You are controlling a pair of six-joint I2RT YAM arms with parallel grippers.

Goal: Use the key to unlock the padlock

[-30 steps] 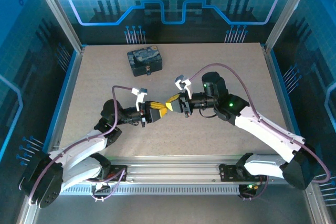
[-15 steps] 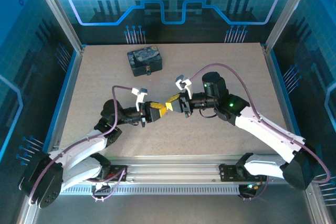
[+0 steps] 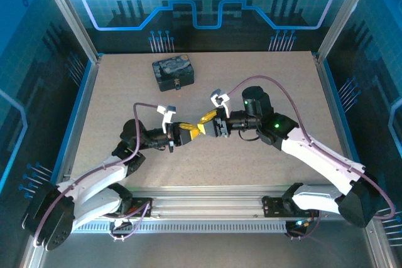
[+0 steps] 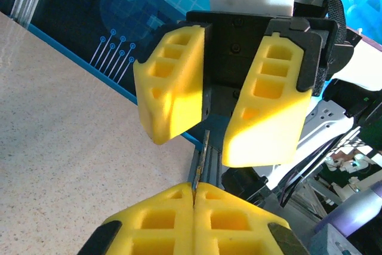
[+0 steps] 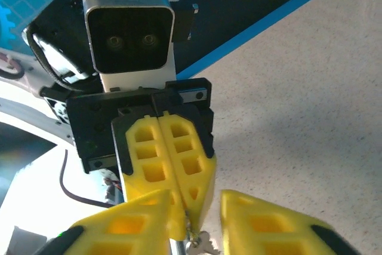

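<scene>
Meeting tip to tip above the middle of the counter (image 3: pixel 270 80), the two arms face each other in the top view: the left claw (image 3: pixel 191 132) points in from the lower left, the right claw (image 3: pixel 207 123) from the right, and their yellow fingers overlap just below the centre of the frame. In the left wrist view the left claw's two pads (image 4: pixel 179 198) sit at the bottom edge, pressed flat together with no gap. They pinch the key (image 4: pixel 202 158), a thin dark sliver that stands up out of the seam between them. The key rises into the space between the right claw's fingers (image 4: pixel 173 88), which sit in the upper middle of that frame and stand clearly apart, one on each side of the sliver; neither seems to touch it. The right wrist view agrees: its own fingers (image 5: pixel 137 207) at the bottom corners are spread, with the closed left pair between and above them. A small silvery bit (image 5: pixel 200 244) shows at the bottom edge there, cut off by the frame, and I cannot tell what it is. A dark box (image 3: pixel 173 70) with a painted lid lies on the counter in the upper left, well apart from both claws; a small piece (image 3: pixel 178 84) juts from its lower edge, too small to make out
</scene>
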